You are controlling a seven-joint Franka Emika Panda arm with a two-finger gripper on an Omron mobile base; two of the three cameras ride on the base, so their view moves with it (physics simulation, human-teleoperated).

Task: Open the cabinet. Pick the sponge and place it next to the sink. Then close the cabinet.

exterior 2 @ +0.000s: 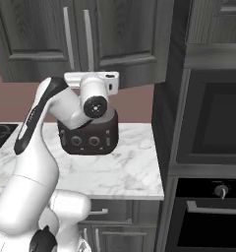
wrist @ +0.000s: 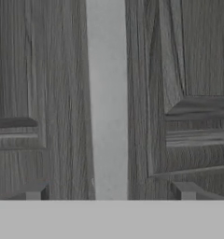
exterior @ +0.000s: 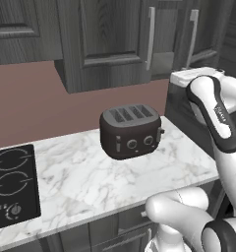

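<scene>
White-veined marble forms the counter (exterior: 115,182) in a rendered kitchen, backed by a reddish-brown wall (exterior: 31,103) and topped by dark grey wood-grain wall units. One cabinet (exterior: 110,39) hangs above it, its two panelled doors, the left shut and the right ajar, carrying two long vertical silver bar handles (exterior: 150,37), side by side at the meeting edges. One dark four-slot toaster (exterior: 131,131) stands on the counter directly below the cabinet, with two round knobs on its face. One black cooktop (exterior: 12,184) with two ring burners lies at the 9 o'clock end of the counter in the left base view. One tall oven column (exterior 2: 208,147) rises at 3 o'clock in the right base view, just beside the counter's end. Drawers (exterior 2: 115,211) with short horizontal handles sit under the counter.

One white arm rises in front of the toaster, partly hiding it in the right base view, and lifts its hand to the lower edge of the cabinet doors. The tool (wrist: 109,193) stands with its two fingertips (wrist: 34,191) wide apart, one on each side of a single silver handle (wrist: 107,93) running from 12 to 6 o'clock in the hand view, gripping nothing. Panelled door faces show at 9 and 3 o'clock of that bar.
</scene>
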